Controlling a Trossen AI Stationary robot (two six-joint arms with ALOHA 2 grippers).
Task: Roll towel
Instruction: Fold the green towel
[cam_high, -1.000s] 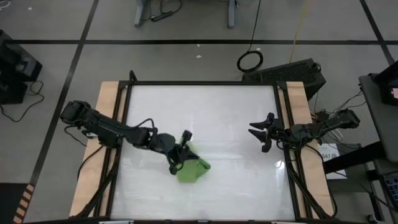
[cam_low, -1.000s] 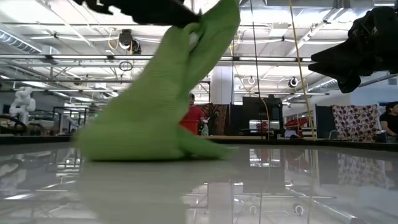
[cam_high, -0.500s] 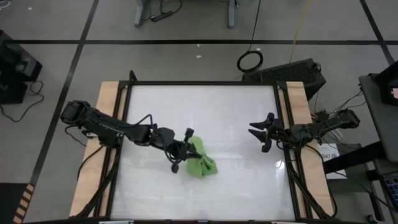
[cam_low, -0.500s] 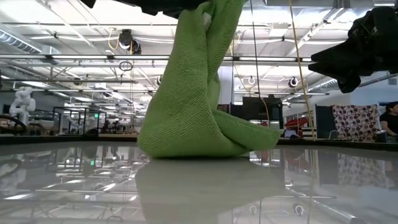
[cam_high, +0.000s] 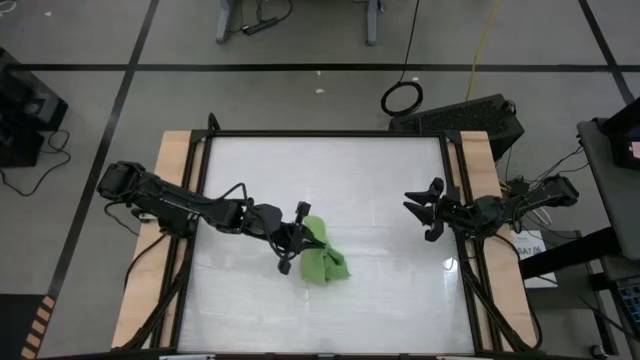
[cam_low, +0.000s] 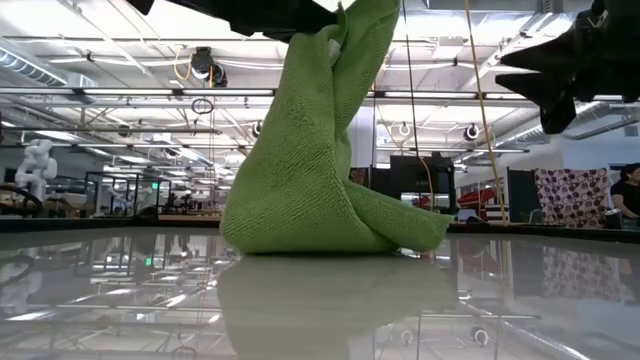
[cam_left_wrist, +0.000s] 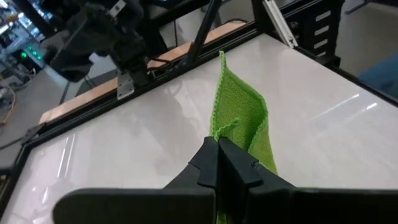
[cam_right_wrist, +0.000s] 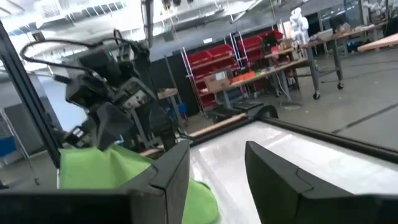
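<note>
From above, the left gripper (cam_high: 293, 243) is clamped tight on one edge of the green towel (cam_high: 323, 260), which sits near the middle of the table (cam_high: 380, 180), while the right gripper (cam_high: 428, 210) waits well off by the right edge with its fingers apart and nothing in them. At table height the towel (cam_low: 315, 170) hangs in a limp peak with its bottom bunched on the surface, so I'd guess it could fold crooked or slip loose if tugged sideways. From the left wrist, the shut fingers (cam_left_wrist: 219, 163) pinch the towel's (cam_left_wrist: 241, 112) edge, arm raised well above the table and reaching inward.
</note>
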